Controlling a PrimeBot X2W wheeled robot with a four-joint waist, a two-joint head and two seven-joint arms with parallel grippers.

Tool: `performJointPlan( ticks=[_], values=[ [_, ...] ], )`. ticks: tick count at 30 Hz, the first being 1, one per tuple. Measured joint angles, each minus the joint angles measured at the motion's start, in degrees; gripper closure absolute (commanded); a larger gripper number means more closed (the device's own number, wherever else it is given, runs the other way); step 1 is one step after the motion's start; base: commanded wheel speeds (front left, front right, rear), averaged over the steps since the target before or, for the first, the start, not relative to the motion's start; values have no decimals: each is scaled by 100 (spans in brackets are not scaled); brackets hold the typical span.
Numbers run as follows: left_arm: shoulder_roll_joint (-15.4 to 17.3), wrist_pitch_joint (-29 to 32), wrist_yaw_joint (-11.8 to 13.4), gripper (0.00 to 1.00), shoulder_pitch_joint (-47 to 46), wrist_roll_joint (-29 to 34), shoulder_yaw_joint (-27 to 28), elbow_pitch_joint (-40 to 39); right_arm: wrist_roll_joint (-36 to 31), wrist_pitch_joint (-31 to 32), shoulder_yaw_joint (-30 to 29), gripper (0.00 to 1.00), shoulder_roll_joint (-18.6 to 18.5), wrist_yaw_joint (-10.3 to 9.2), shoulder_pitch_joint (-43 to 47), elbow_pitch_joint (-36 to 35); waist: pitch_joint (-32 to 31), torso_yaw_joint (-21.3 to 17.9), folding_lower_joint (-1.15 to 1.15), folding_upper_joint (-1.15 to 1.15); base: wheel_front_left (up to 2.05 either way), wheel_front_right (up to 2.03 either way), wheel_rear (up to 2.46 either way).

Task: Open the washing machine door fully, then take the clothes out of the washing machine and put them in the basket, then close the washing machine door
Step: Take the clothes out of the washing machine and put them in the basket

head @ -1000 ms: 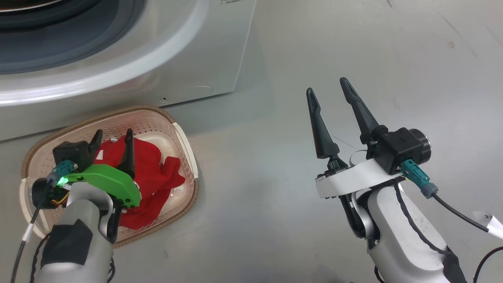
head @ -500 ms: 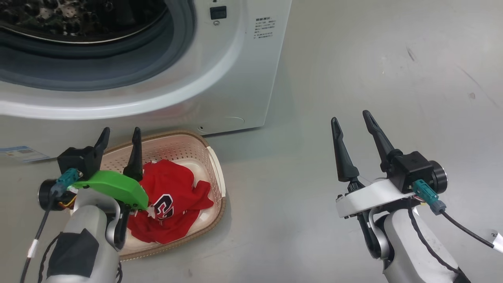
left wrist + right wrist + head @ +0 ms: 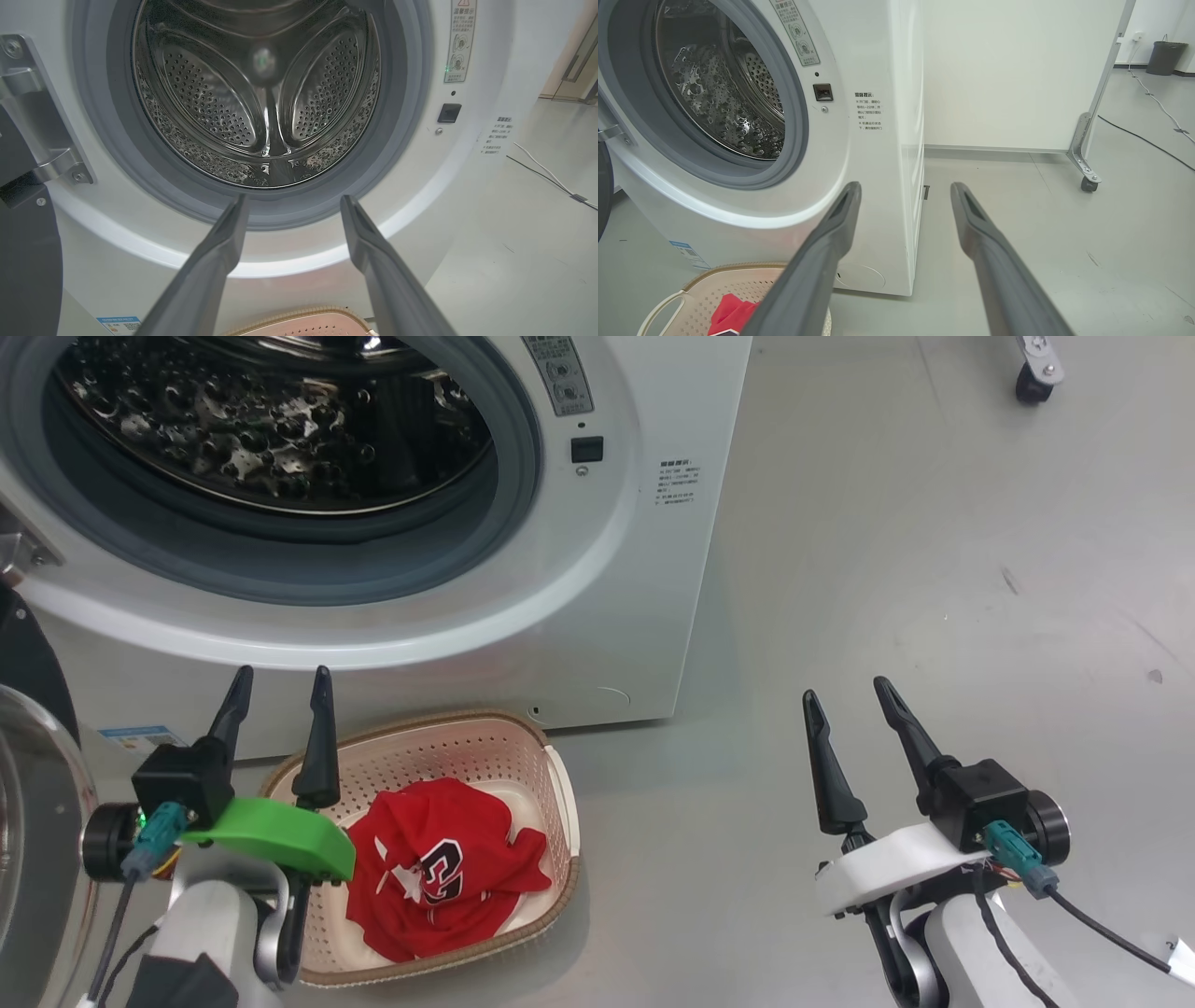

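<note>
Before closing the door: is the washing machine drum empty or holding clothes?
Empty, as far as visible: the washing machine drum is bare steel, and the clothes lie in the basket.

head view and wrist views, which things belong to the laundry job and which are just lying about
Job: washing machine, door, clothes, basket.
Lying about: castor, cable, bin.

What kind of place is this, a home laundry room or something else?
Probably a lab or test room, not a home: the washing machine stands free on a bare grey floor, beside a white partition panel on a caster, with cables lying loose.
</note>
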Motion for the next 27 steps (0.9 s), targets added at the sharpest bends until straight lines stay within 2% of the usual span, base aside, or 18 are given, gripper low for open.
performJointPlan(
  ticks=[12,27],
  values=[
    [31,0,91,0,1021,198,-221,-687,0,0,-83,0,-5,33,472,24,-584,115,0,0,0,0,0],
    [42,25,205,0,1906,290,-339,-1348,2,0,-108,0,21,34,934,9,-1012,196,0,0,0,0,0]
  ],
)
